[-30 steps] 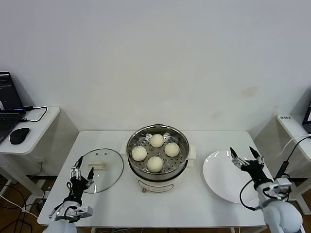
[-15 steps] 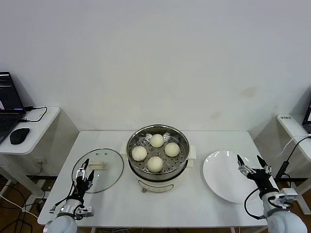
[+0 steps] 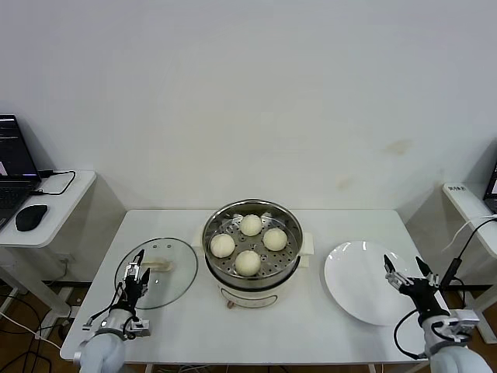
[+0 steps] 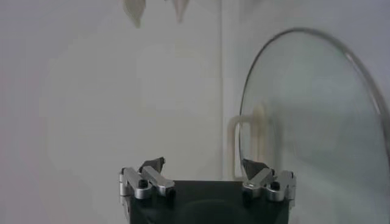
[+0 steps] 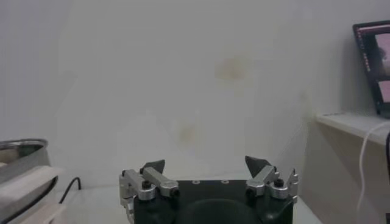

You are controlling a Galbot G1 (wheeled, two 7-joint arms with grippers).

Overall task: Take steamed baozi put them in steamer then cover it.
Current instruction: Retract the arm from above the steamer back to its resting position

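Buns were in, lid was off: covering was the step in hand.

All four steamed baozi (image 3: 248, 244) sat on the perforated tray inside the steamer (image 3: 251, 252), so by the look of it only the cover was left to do. The glass lid (image 3: 158, 273) lay flat on the table (image 3: 295, 330), with the left gripper (image 3: 135, 279) hovering over its near edge, jaws spread wide and holding nothing; the lid's cream handle (image 4: 248, 141) lay just ahead of those open jaws. The right gripper (image 3: 409, 277) hung over the bare white plate (image 3: 357, 284), jaws also wide apart and empty, well clear of the steamer. Next move, as I judged it: line the left jaws up either side of that handle, close, lift and carry the lid across onto the pot.
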